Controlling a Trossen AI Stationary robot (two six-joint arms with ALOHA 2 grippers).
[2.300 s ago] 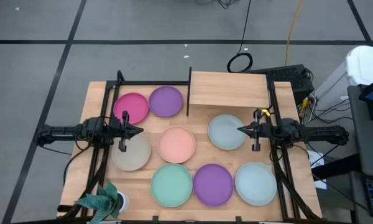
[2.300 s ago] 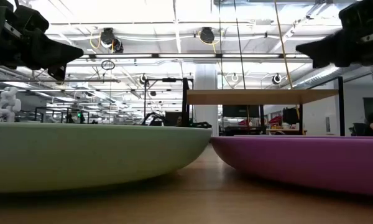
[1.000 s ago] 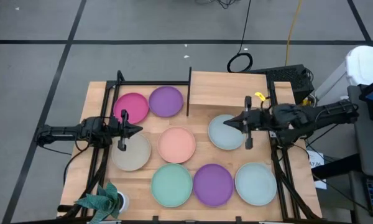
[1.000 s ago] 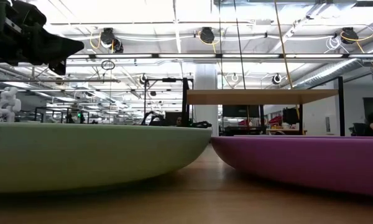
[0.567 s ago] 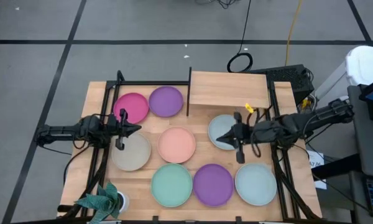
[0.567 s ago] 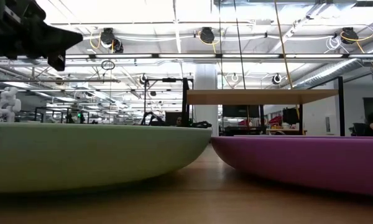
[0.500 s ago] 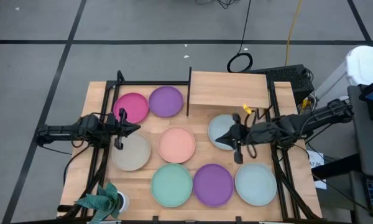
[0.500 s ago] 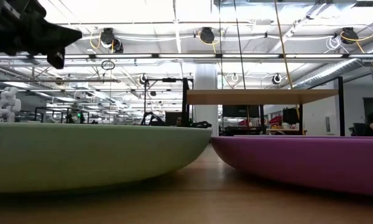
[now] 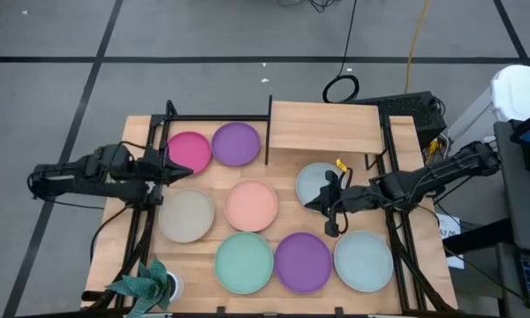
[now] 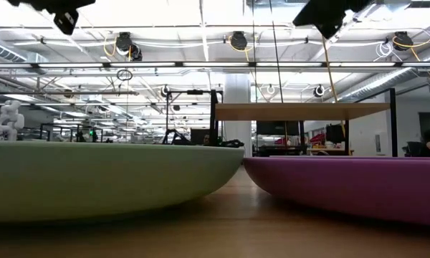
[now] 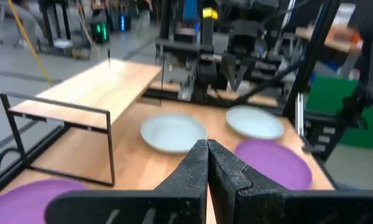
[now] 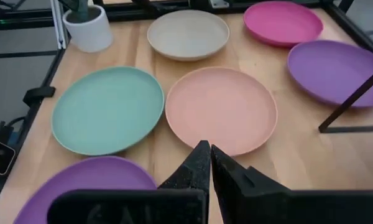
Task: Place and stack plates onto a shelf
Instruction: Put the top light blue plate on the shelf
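Note:
Several round plates lie flat on the wooden table: magenta (image 9: 186, 152) and purple (image 9: 236, 143) at the far left, peach (image 9: 251, 205) in the middle, beige (image 9: 186, 215), mint (image 9: 244, 261), a second purple (image 9: 303, 261) and grey-blue (image 9: 363, 260) along the near side. Another grey-blue plate (image 9: 318, 181) lies partly under my right arm. The shelf (image 9: 322, 125) stands at the far side with nothing on it. My left gripper (image 9: 190, 168) is shut, high above the magenta plate's near rim. My right gripper (image 9: 307, 205) is shut, in the air between the grey-blue plate and the peach plate (image 12: 221, 109).
A small plant in a white pot (image 9: 146, 283) stands at the near left corner. A black metal frame (image 9: 159, 132) runs along the table's left and far sides, and the shelf's black upright (image 9: 268, 128) stands beside the purple plate. Cables and equipment lie off the table's right edge.
My left gripper has risen straight up above the table's left side and stayed shut. My right gripper has gone toward the table's left and near edges, across the grey-blue plate toward the peach plate, rolling a little, still shut. No plate has moved.

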